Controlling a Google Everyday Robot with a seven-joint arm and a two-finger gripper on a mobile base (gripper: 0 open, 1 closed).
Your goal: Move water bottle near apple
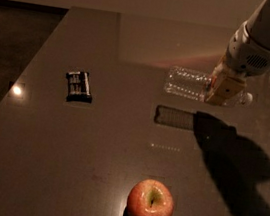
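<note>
The tool [224, 89] gripped the bottle [186, 83] horizontally, apparently clear of the surface [119, 143], well apart from the apple [150, 204]

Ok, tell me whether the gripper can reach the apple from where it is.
Probably yes. The gripper, holding the water bottle above the table, has nothing standing between it and the apple; the snack bar lies off to the side.

The clear ribbed water bottle [186, 83] hung horizontal at upper right, seemingly in the air, its body clamped in the gripper [225, 88]. The shiny red-yellow apple [150, 204] sat stem-up at lower centre, well apart.
</note>
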